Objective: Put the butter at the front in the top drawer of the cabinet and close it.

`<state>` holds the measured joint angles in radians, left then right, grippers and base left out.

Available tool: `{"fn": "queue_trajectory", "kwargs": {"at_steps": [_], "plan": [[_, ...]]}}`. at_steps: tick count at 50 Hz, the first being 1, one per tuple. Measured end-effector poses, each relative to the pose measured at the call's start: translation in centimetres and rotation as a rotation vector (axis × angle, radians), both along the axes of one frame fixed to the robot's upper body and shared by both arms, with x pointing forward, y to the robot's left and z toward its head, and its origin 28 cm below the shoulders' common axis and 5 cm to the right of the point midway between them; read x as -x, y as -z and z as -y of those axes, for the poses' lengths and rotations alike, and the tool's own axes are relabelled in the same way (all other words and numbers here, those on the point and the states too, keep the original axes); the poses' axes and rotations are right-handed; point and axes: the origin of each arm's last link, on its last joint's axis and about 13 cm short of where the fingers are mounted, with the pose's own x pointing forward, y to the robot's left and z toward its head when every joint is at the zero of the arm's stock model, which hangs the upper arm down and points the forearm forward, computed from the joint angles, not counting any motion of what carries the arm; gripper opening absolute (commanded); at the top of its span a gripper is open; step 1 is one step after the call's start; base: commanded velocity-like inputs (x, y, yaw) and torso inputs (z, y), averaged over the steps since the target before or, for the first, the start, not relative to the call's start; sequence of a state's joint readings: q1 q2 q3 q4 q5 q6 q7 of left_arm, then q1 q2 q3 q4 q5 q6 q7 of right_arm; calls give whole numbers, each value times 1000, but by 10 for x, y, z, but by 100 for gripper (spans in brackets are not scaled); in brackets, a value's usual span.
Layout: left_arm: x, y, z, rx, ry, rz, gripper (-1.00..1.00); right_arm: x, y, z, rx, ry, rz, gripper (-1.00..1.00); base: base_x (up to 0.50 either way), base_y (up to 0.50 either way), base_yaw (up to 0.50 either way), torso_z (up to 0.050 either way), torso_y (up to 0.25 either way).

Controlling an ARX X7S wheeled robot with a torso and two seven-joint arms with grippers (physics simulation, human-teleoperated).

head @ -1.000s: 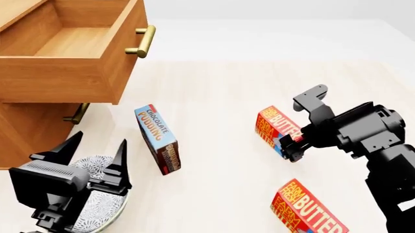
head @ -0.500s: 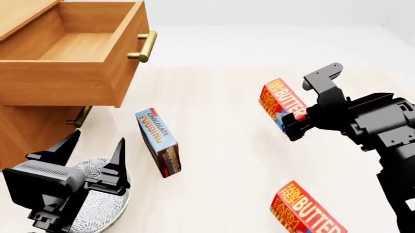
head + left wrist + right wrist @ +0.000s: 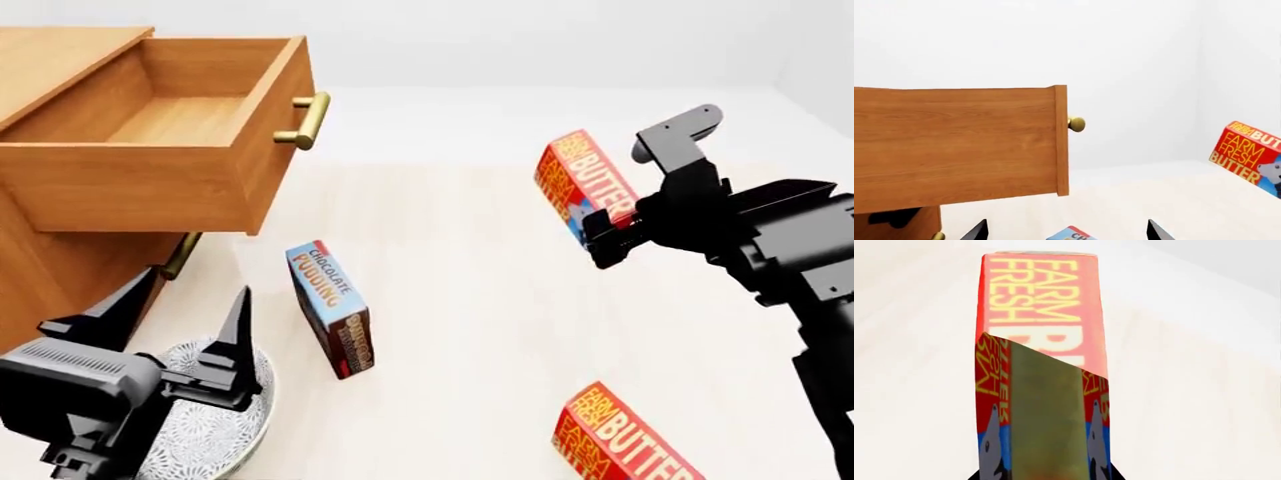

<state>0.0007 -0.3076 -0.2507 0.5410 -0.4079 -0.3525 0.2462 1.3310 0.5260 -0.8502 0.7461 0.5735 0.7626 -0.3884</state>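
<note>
The right gripper (image 3: 603, 238) is clamped on the butter (image 3: 582, 190), which is held clear of the floor (image 3: 454, 300), tilted, well to the right of the cabinet (image 3: 54, 250). In the right wrist view the box (image 3: 1041, 330) is seen end-on between the jaws, its red face lettered "FARM FRESH" in yellow, with blue panels lower down. The left gripper (image 3: 174, 325) is spread wide and grasps nothing; it is held low above a patterned bowl (image 3: 214, 420). The top drawer (image 3: 174, 130) is pulled out, its plain wooden inside bare. A pudding box (image 3: 331, 305) stands on edge near the cabinet, and a second butter (image 3: 621, 435) lies nearer the robot.
</note>
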Motion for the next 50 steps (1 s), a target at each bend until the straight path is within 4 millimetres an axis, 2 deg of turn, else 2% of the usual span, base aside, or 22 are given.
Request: {"fn": "queue_trajectory", "kwargs": {"at_steps": [9,17,28,34,37,42,50], "plan": [[10,-5,0,-5,-3,10,100,3,-1,0,-17,6,41,-100,0,0,0,-1,37],[18,-9,-1,-47,-9,26,100,10,-9,-5,3,0,156,-100,0,0,0,0,0],[37,-14,4,-177,14,81,100,27,-29,-16,129,-21,335,-100,0,0,0,0,1],[49,-16,9,-278,33,126,100,37,-40,-24,257,-35,419,-100,0,0,0,0,0],[38,-12,9,-318,51,129,100,41,-45,-28,332,-41,458,-100,0,0,0,0,3],[-2,-18,6,-389,68,187,100,50,-54,-33,458,-48,520,-100,0,0,0,0,0],[-53,-57,9,-536,102,276,100,64,-65,-37,637,-66,606,-100,0,0,0,0,1]]}}
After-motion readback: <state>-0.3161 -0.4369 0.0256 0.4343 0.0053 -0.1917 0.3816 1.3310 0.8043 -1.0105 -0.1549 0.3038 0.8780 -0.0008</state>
